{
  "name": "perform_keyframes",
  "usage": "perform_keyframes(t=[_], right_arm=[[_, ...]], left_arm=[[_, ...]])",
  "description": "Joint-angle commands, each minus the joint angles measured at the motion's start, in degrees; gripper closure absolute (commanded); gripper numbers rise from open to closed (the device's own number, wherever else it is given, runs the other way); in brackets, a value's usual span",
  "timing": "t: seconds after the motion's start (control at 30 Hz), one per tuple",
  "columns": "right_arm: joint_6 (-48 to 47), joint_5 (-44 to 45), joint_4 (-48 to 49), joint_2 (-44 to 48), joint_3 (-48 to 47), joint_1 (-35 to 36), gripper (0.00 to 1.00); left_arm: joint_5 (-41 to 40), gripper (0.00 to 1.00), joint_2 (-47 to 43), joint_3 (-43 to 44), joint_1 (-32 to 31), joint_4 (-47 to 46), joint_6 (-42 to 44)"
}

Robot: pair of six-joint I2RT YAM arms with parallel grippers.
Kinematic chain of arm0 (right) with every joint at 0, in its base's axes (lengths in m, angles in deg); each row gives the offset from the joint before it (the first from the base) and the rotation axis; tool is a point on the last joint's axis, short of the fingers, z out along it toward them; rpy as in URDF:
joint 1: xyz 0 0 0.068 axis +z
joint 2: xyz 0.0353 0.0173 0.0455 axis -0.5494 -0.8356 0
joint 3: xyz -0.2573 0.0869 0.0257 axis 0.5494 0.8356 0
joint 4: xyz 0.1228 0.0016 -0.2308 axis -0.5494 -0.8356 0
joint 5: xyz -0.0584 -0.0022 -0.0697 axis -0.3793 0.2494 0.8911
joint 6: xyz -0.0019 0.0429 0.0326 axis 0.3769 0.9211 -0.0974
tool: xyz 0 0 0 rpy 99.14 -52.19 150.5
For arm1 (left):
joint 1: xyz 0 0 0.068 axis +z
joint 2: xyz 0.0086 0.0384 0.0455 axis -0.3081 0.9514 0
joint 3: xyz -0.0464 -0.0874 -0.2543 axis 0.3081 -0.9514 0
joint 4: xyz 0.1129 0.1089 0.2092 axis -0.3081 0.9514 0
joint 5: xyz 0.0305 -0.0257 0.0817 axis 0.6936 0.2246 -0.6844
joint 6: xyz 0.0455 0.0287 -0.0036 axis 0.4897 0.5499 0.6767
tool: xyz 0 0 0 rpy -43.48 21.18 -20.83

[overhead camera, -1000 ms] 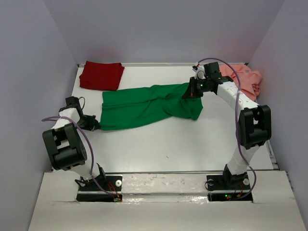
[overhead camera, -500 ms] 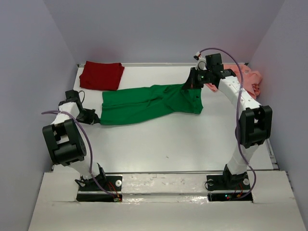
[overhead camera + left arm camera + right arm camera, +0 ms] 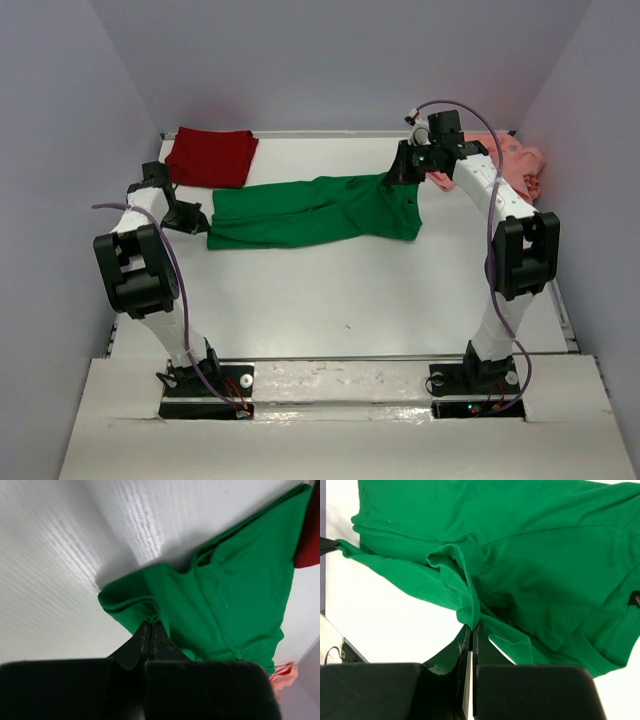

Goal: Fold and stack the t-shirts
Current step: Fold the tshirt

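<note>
Although the green t-shirt (image 3: 535,555) bears a black label (image 3: 635,599), its lettering is unreadable.

Left arm (image 3: 133,218) and right arm (image 3: 487,190): white links, chunky black joints, a thin purple cable (image 3: 452,101) running along each. Left tool (image 3: 150,626) and right tool (image 3: 471,628) are black.

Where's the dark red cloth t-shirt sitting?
In the top view, the dark red cloth t-shirt lies at the far-left corner of the white table, just behind the left end of the bright green cloth t-shirt.
</note>
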Motion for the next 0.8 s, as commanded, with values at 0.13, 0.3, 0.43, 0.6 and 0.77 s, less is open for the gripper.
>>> perform_keyframes(t=[0.13,0.3,0.43,0.6,0.77], right_arm=[[-0.78,0.88,-0.08,-1.64,-5.07,-1.62,1.00],[-0.78,0.70,-0.70,-3.92,-8.49,-2.15,1.00],[-0.96,0.70,-1.23,-5.50,-10.69,-3.20,1.00],[-0.96,0.26,-1.58,-7.61,-12.97,-3.73,1.00],[-0.96,0.17,-2.02,-10.07,-15.52,-4.26,1.00]], left_arm=[[-0.41,1.00,2.83,7.61,-2.39,2.53,-1.85],[-0.15,1.00,4.67,11.04,-3.71,4.02,-1.85],[-0.33,1.00,5.11,11.66,-3.80,4.29,-2.02],[-0.33,1.00,6.08,12.02,-3.80,4.29,-2.11],[-0.32,1.00,7.31,13.24,-3.80,4.55,-1.94]])
